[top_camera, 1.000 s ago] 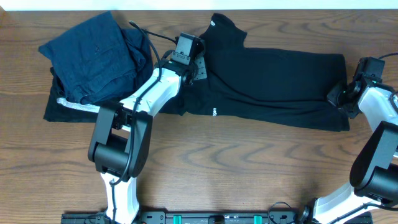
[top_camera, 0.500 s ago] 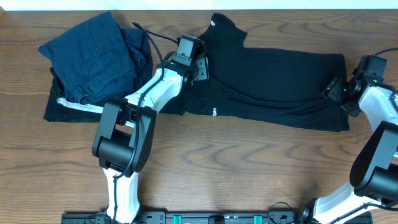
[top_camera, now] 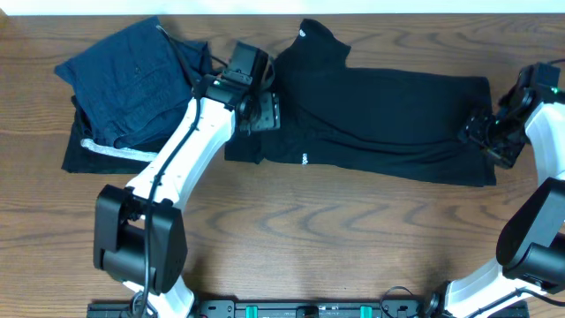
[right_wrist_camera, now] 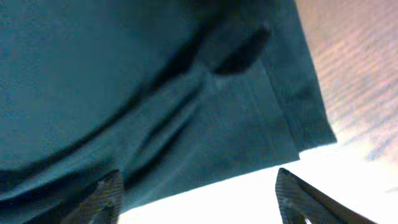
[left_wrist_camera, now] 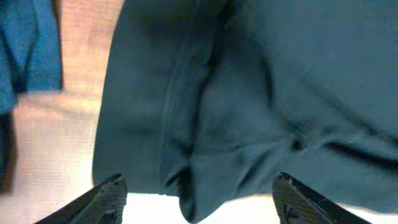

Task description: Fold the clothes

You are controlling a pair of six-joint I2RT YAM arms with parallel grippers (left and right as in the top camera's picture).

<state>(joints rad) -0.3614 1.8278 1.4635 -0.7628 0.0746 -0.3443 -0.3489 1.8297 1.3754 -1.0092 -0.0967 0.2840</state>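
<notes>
Across the far half of the table (top_camera: 335, 238) the top (top_camera: 388, 124) lies in a long black band, a sleeve toward the back edge. Over its left hem hangs the left claw (top_camera: 263, 113), over its right hem the right claw (top_camera: 481, 134), both spread wide and gripping nothing. The navy pile (top_camera: 132, 79) sits near the left end. Bare wood runs along the front.

White arms (top_camera: 177, 150), black end effectors (top_camera: 264, 112) (top_camera: 478, 132)

Navy garments (top_camera: 132, 84) rest on a seemingly folded, striped black piece (top_camera: 81, 159)
</notes>
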